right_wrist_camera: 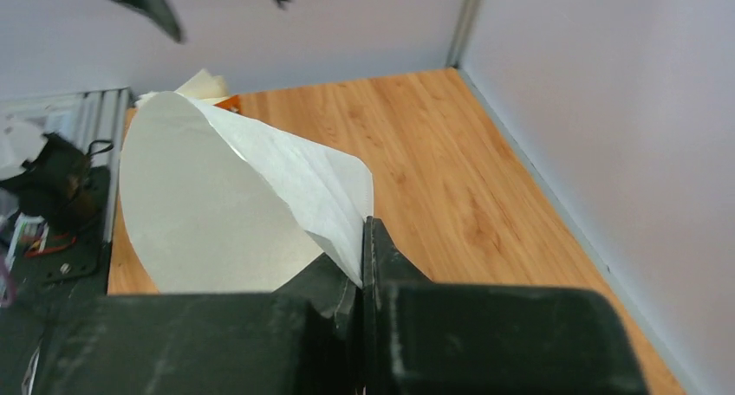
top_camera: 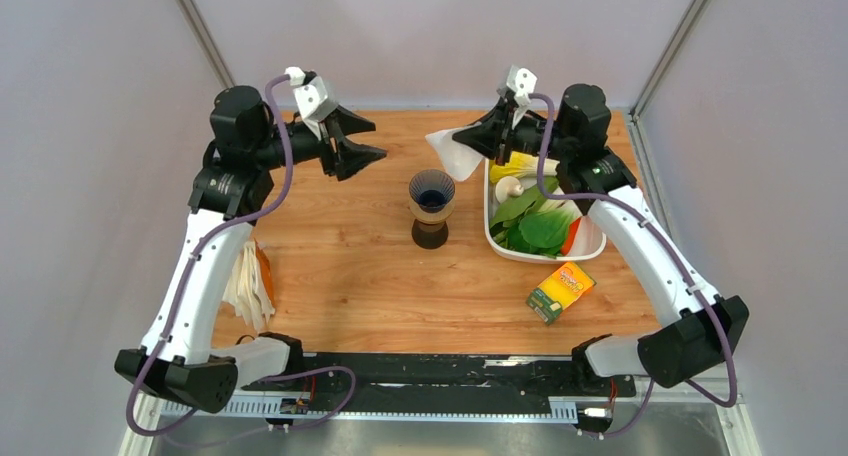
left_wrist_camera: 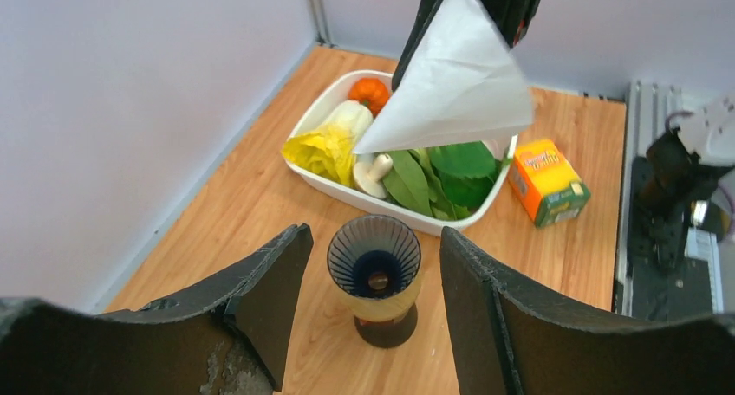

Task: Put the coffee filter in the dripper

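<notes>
The dripper stands upright mid-table, dark funnel with a tan collar over a dark base, its ribbed mouth empty; it also shows in the left wrist view. My right gripper is shut on the pointed end of the white coffee filter, holding it in the air to the right of and behind the dripper. The filter shows in the left wrist view and in the right wrist view, where my gripper pinches it. My left gripper is open and empty, raised left of the dripper.
A white tub of vegetables sits right of the dripper. A yellow-green box lies in front of the tub. A stack of spare paper filters lies at the left edge beside the left arm.
</notes>
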`<action>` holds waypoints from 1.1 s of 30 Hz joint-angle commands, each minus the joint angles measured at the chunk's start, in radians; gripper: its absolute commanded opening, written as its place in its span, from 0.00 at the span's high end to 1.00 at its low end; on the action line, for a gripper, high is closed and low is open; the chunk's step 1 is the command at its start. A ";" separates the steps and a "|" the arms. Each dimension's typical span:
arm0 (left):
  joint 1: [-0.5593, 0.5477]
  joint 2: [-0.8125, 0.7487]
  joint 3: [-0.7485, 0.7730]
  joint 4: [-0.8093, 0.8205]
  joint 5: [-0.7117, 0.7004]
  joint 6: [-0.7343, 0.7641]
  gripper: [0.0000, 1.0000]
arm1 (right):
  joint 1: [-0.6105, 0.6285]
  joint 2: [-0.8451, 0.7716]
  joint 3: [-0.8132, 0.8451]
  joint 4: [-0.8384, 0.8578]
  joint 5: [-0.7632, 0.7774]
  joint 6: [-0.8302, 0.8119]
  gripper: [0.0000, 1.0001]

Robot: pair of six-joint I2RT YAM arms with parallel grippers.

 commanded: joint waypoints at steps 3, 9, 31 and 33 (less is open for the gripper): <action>-0.006 0.127 0.156 -0.284 0.162 0.300 0.33 | 0.026 -0.043 0.008 0.067 -0.302 -0.171 1.00; -0.131 0.167 0.234 -0.454 0.048 0.532 0.33 | 0.068 -0.064 0.004 0.050 -0.298 -0.230 1.00; -0.300 0.154 0.174 -0.358 -0.055 0.583 0.82 | 0.125 -0.059 0.040 -0.029 -0.299 -0.245 0.92; -0.302 0.143 0.153 -0.344 -0.054 0.581 0.96 | 0.125 -0.067 0.039 -0.031 -0.291 -0.229 0.83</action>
